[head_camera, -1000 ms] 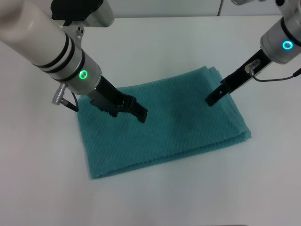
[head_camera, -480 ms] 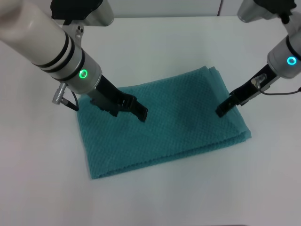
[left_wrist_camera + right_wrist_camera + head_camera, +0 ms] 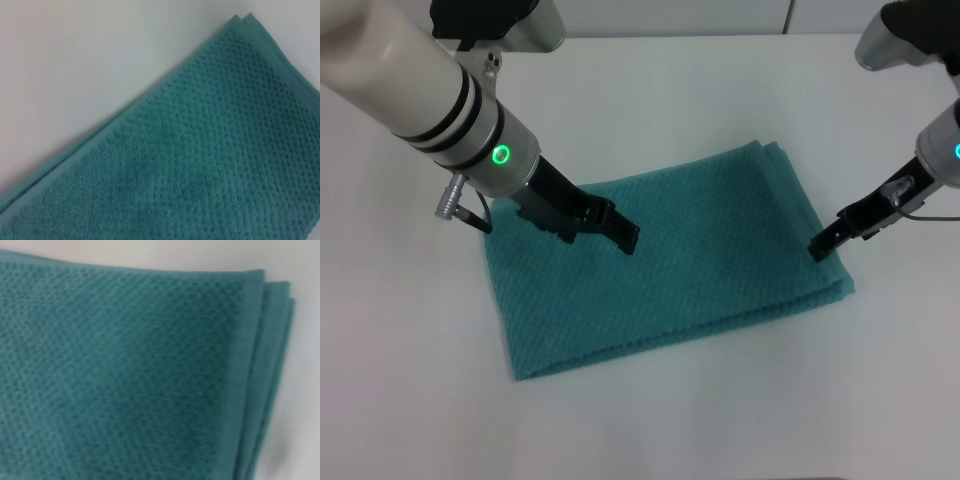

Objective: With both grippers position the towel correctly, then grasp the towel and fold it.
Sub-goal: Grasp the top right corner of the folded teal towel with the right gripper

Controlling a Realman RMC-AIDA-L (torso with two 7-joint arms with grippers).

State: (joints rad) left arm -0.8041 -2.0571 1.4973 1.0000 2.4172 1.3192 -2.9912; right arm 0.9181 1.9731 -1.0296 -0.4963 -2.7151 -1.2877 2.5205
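White table (image 3: pixel 720 90) all around, plain and smooth, filling most of the head view. At the top middle of the frame, a thin dark line in the pale back edge, too small to make out.

No boxes, bowls or trays to see.

In the middle of the frame, lying flat on the table: the teal towel (image 3: pixel 670 265), bumpy like a waffle, turned a bit so its far corner points to the upper right. Layered edges showing at that corner and along the right side. Same bumpy cloth (image 3: pixel 210 165) filling the left wrist view, with white table along one edge. Stacked folds (image 3: pixel 265 380) clear in the right wrist view.

Left gripper (image 3: pixel 623 236) over the towel's left-middle part, tips well above the cloth. Open.

Right gripper (image 3: pixel 820 247) at the towel's right edge, near the lower right corner. Open.

Both arms cut off by the frame edges, left at the upper left, right at the upper right.
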